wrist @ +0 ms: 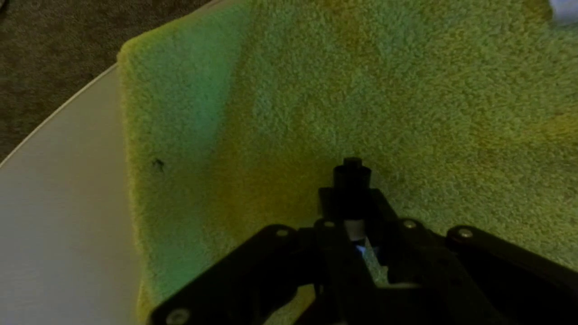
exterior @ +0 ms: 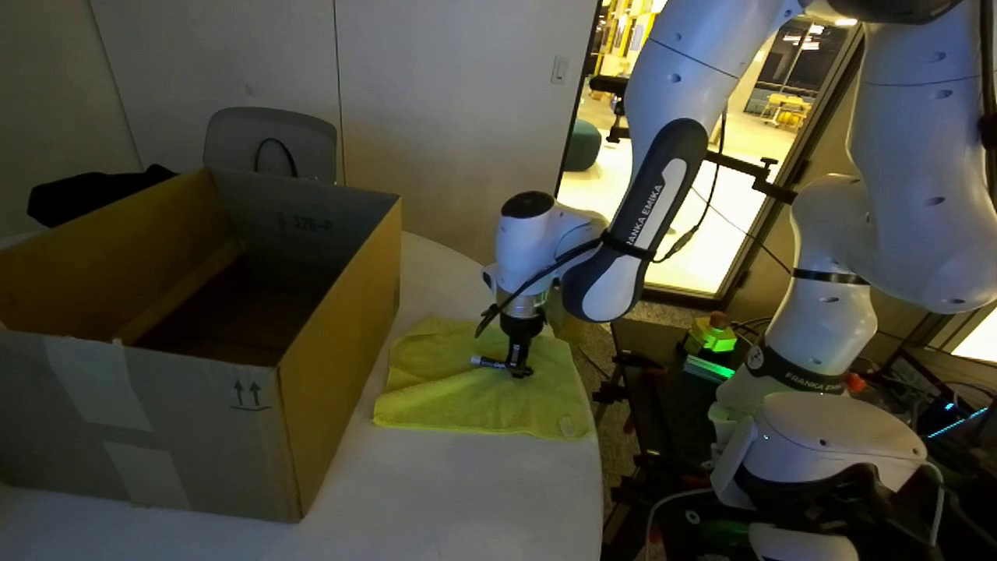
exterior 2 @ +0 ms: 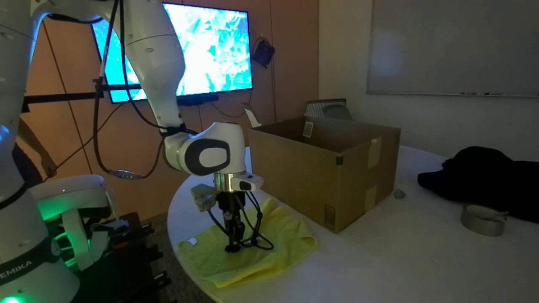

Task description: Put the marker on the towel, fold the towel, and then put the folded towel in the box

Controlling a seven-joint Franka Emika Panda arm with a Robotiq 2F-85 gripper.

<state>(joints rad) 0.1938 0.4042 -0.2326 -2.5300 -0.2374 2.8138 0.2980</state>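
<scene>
Gripper [exterior: 519,369] pinching the marker [exterior: 490,362] low over the towel [exterior: 479,409].
Arm [exterior: 676,86] is arching overhead, gripper hanging straight down, jaws standing nearly together, clamping the marker. Long axis is running nearly level; pale end is pointing toward the box [exterior: 335,374], dark end jutting past the jaws in the wrist view. Touching the towel or not: cannot tell. In an exterior view, gripper and cables [exterior 2: 259,215] are obscuring the marker; arm is running off the top.
</scene>
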